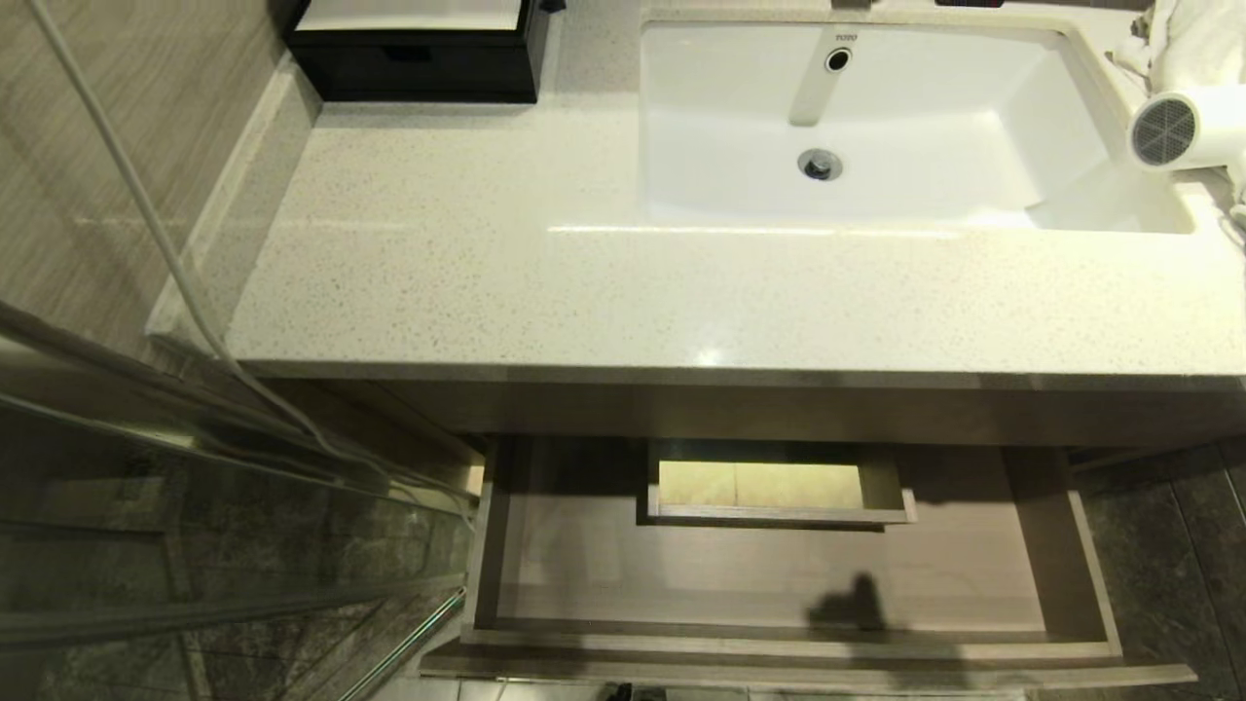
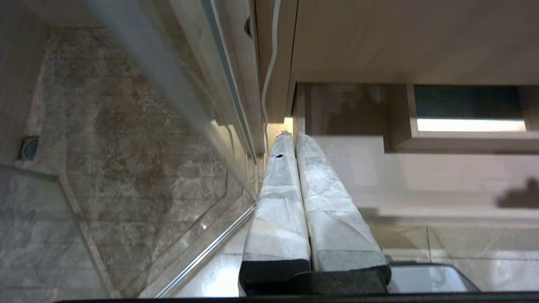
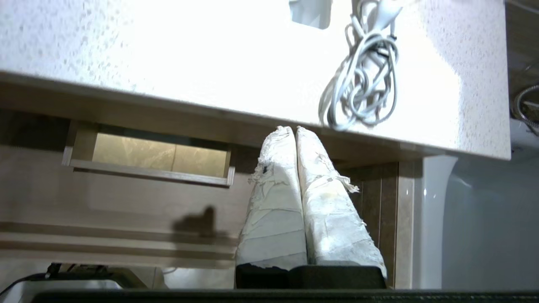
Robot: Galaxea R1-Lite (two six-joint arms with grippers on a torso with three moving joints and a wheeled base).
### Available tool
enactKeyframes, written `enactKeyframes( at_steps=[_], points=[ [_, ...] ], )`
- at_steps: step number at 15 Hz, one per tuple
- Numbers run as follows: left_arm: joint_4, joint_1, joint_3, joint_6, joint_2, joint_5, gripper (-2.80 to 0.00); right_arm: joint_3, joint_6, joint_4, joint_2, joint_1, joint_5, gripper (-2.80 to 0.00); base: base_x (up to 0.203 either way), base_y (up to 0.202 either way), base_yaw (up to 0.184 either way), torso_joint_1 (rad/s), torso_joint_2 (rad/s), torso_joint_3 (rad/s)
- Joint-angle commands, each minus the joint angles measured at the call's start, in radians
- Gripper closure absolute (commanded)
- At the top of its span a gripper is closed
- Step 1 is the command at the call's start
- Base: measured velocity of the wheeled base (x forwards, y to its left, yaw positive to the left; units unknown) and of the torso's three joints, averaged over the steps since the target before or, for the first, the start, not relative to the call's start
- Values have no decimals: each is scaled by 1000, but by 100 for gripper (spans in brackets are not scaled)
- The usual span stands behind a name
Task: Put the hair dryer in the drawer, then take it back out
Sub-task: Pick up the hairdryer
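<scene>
The hair dryer [image 1: 1183, 127] is lying on the worktop [image 1: 623, 292] beside the sink [image 1: 857, 127], well apart from the clenched, empty right hand [image 3: 294, 130], which is pointing below the worktop edge near the open drawer [image 1: 779, 584]. The left hand [image 2: 292, 136] is also clenched.

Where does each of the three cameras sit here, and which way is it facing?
Head: looks down on the countertop, sink, hair dryer and open drawer; no arm shows.
Left wrist: low by the glass panel, facing the drawer's left end; shut left gripper shows.
Right wrist: above the drawer, facing forward and down at the counter edge; shut right gripper and a coiled cord show.
Shared: all three see the drawer's boxed cutout.
</scene>
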Motion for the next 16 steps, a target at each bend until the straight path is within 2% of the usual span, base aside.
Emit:
enactKeyframes(
  at_steps=[1, 6, 10, 12, 14, 16],
  points=[
    [0, 0, 2, 0, -2, 0, 0, -31, -4, 10, 44, 0, 0, 0, 0, 0, 0, 329, -134, 199],
    [0, 0, 2, 0, 0, 0, 0, -161, -9, 21, 170, 0, -23, 0, 0, 0, 0, 327, -160, 164],
    [0, 0, 2, 0, 0, 0, 0, -302, -10, 141, 324, -8, -56, 0, 0, 0, 0, 63, -30, 29],
    [0, 0, 2, 0, -2, 0, 0, -372, -12, 159, 385, -61, -68, 0, 0, 0, 0, 0, 0, 0],
    [0, 0, 2, 0, 0, 0, 0, -412, -13, 222, 433, -136, -137, 0, 0, 0, 0, 0, 0, 0],
    [0, 0, 2, 0, -2, 0, 0, -419, -5, 255, 469, -151, -221, 0, 0, 0, 0, 0, 0, 0]
  ],
)
